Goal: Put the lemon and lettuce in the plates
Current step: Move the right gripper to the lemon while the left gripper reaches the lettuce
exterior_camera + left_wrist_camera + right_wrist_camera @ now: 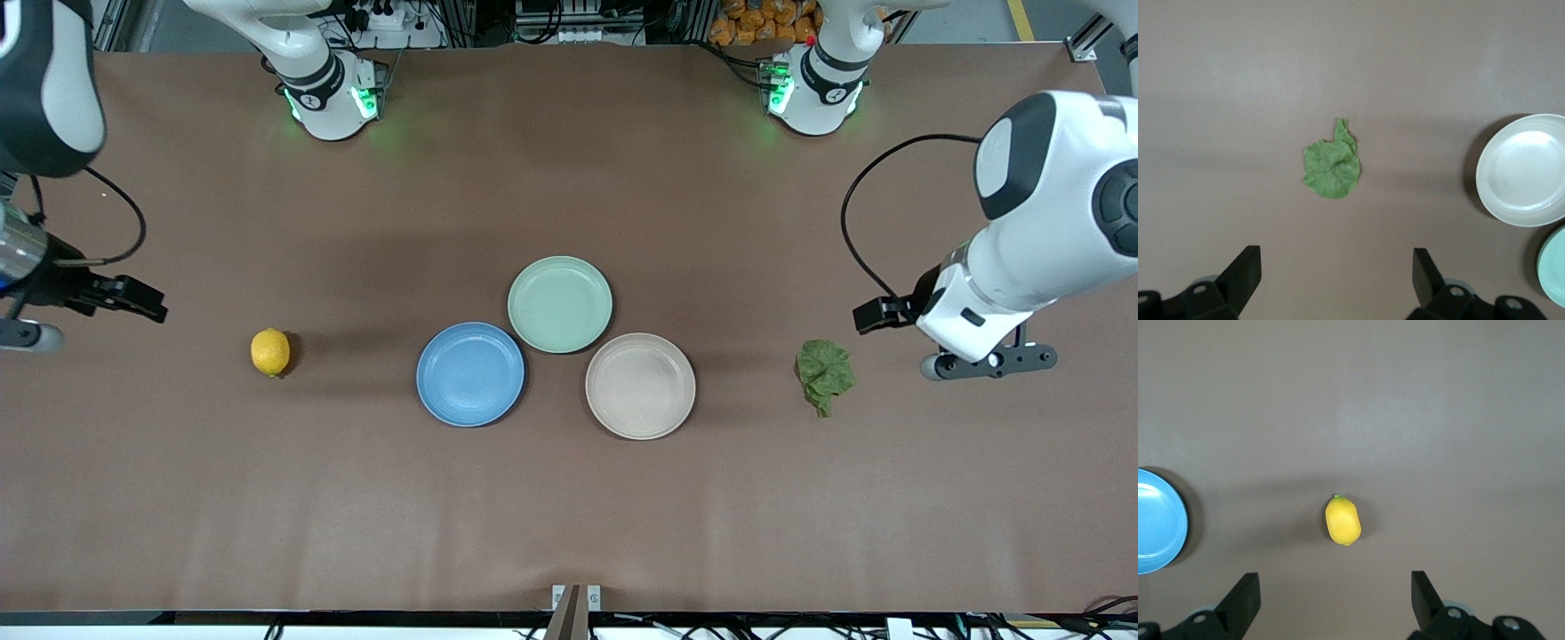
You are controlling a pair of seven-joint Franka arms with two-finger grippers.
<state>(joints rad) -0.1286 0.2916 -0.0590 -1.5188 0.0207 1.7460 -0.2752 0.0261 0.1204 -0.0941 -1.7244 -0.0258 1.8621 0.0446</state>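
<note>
Nothing placed yet: lemon point(270, 352) and lettuce point(825, 375) lie on tabletop point(569, 498), plates point(470, 374) bare. Left gripper point(1337, 277) and right gripper point(1335, 597) are held wide open, empty, each over its item.

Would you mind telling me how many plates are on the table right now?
3. The mint-green plate sits farthest from the front camera; the blue plate lies toward the right arm's end, the cream plate toward the left arm's. All empty.
</note>
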